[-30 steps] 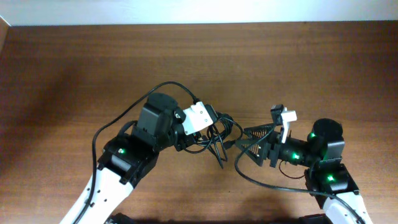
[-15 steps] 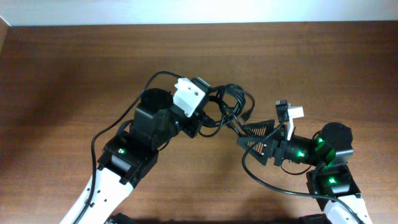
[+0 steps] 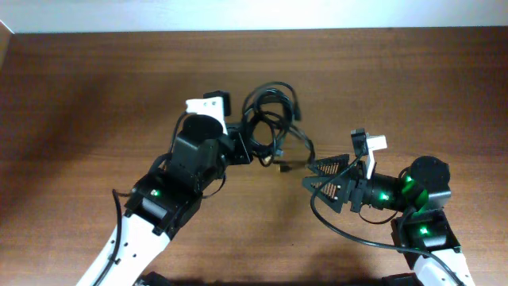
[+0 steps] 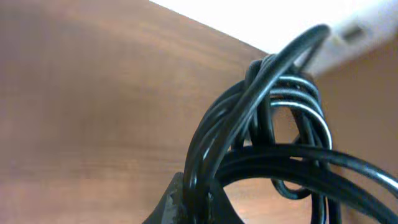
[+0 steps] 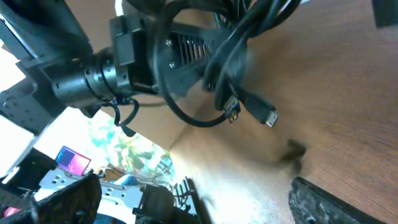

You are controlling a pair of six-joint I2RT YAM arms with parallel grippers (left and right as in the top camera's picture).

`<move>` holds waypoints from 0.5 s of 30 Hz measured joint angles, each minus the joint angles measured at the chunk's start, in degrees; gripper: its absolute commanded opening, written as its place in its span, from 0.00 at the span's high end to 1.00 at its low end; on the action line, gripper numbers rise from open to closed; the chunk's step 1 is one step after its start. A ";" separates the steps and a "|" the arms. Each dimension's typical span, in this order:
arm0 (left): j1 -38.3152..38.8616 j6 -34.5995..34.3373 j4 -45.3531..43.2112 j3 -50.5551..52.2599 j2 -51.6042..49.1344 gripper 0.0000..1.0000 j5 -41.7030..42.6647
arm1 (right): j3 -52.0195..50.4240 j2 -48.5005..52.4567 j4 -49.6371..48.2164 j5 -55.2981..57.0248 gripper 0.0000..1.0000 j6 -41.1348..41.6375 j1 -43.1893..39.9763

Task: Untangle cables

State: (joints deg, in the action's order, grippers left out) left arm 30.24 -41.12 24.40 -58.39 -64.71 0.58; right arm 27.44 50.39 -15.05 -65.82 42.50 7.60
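The cables (image 3: 271, 117) are a tangled bundle of thin black loops hanging above the wooden table. My left gripper (image 3: 246, 148) is shut on the bundle's lower strands. In the left wrist view the cables (image 4: 267, 124) fill the right half of the frame, with the dark fingertips (image 4: 180, 202) pinching them at the bottom edge. Two small plug ends (image 3: 282, 165) dangle below the bundle, and the right wrist view shows these plug ends (image 5: 267, 118) free in the air. My right gripper (image 3: 311, 180) stands open just right of the plugs, with nothing between its fingers (image 5: 329, 202).
The brown wooden table (image 3: 95, 95) spreads to the left and far side, up to a pale wall edge (image 3: 254, 14). A thicker black wire (image 3: 341, 230) fixed to the right arm loops in the air above the table near the front right.
My left gripper has carried the cable bundle up and toward the far edge. The right gripper's jaws have widened, and the bundle now hangs apart from them.
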 measured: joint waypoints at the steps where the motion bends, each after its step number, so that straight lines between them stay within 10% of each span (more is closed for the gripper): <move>1: 0.00 -5.49 1.60 0.00 0.00 1.00 -0.87 | 0.00 0.00 0.02 -0.11 0.02 0.00 0.00; 7: 0.46 -22.38 5.46 0.00 0.00 1.00 -2.56 | 0.02 0.00 1.42 0.39 0.01 -0.02 0.00; 15: 5.01 -25.81 6.54 0.00 -0.04 1.00 -5.09 | 0.07 0.00 5.16 3.48 0.01 -0.04 0.00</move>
State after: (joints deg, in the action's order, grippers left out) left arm 35.24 -66.94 30.94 -58.39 -64.75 -4.51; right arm 27.51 50.39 -9.89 -62.35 42.46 7.60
